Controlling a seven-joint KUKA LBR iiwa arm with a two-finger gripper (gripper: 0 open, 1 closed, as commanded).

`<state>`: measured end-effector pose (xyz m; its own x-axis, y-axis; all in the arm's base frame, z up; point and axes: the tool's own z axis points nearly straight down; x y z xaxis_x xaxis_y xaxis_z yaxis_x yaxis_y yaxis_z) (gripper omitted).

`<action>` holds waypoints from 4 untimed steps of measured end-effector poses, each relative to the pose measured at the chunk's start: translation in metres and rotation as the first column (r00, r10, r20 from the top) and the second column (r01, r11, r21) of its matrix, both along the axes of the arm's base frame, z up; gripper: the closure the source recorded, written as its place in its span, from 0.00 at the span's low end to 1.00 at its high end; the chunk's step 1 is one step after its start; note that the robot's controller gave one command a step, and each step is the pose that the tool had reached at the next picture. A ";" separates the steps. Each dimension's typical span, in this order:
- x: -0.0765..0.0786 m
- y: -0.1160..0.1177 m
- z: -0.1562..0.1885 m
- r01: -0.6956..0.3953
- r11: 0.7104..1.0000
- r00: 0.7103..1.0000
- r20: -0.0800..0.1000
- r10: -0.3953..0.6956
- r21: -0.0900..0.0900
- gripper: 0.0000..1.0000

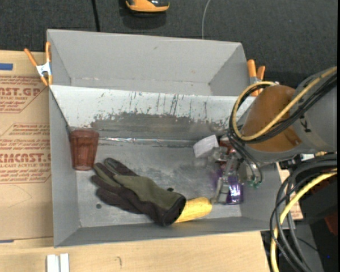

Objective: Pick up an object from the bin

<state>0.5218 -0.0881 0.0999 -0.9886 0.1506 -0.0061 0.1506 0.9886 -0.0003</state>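
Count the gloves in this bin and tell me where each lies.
1. The dark glove lies on the front floor of the bin, cuff beside a yellow banana-shaped thing. The arm could hide another at right.

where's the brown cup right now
The brown cup sits by the left wall of the bin in the camera view, just up and left of the dark glove.

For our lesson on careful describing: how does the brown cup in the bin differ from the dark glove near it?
The cup is reddish-brown, while the glove is dark olive and black. The cup is rigid and compact, but the glove is limp and longer. The cup sits against the left wall, whereas the glove sprawls flat, its cuff meeting a yellow banana-shaped thing. Both rest on the floor of the bin.
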 end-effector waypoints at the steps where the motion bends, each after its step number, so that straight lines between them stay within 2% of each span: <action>1: -0.012 0.020 -0.023 -0.068 0.998 0.998 -0.007 0.068 0.005 0.00; 2: -0.035 0.018 -0.029 -0.072 0.997 0.997 -0.003 0.072 0.001 0.00; 3: -0.031 0.065 -0.029 -0.198 0.980 0.980 0.000 0.198 -0.001 0.00; 4: -0.033 0.106 -0.030 -0.242 0.970 0.970 -0.006 0.242 0.001 1.00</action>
<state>0.4888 0.0180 0.0701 -0.9956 -0.0935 0.0004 -0.0935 0.9956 0.0000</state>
